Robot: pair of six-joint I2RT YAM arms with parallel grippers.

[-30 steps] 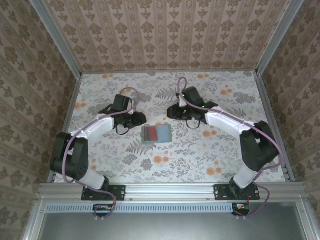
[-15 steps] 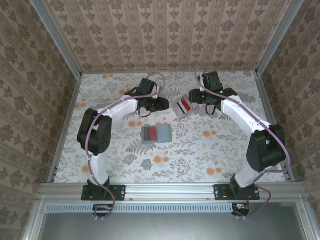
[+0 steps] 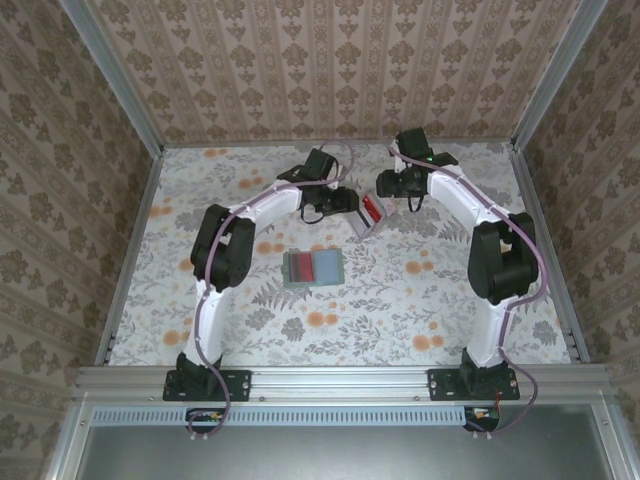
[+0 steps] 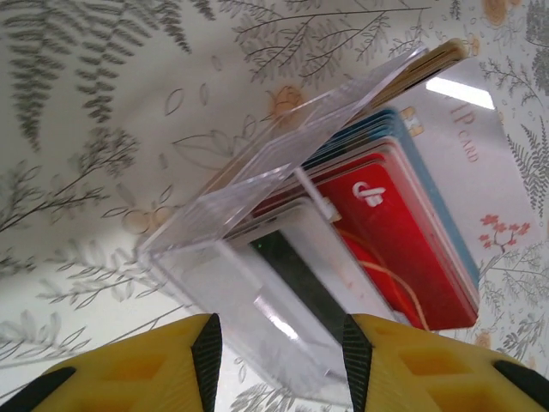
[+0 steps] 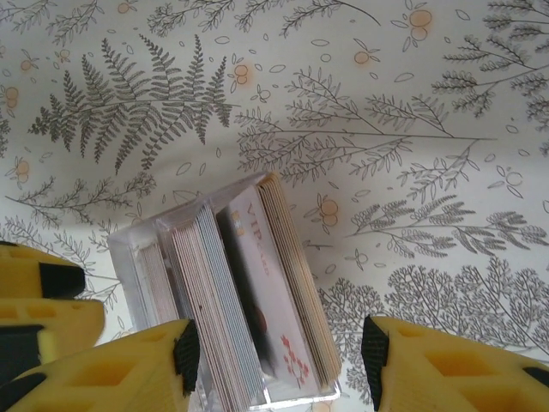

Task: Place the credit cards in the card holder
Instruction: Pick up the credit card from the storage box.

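From the top view, the left pincer (image 3: pixel 340 203) and right pincer (image 3: pixel 388 185) are meeting at the far side of the tabletop (image 3: pixel 440 300). A clear case (image 3: pixel 359 223) is tilting between them, holding the credit cards (image 3: pixel 372 208). The card holder (image 3: pixel 313 267) is lying open, well apart from both pincers on the side toward the arm bases. One half is showing red and the other pale blue-grey; I cannot tell whether the red is a card already seated.

From the left wrist, that pincer is at the case's clear end, partly open and not yet gripping it, with red and blue-edged cards fanning out beyond its fingertips.

From the right wrist, that pincer is straddling the stack about half open. A gap is showing beside one finger, and it seems to be holding nothing.

The step in hand looks like drawing cards out of the case. Next, the right pincer needs to close on card edges while the left one steadies the case.
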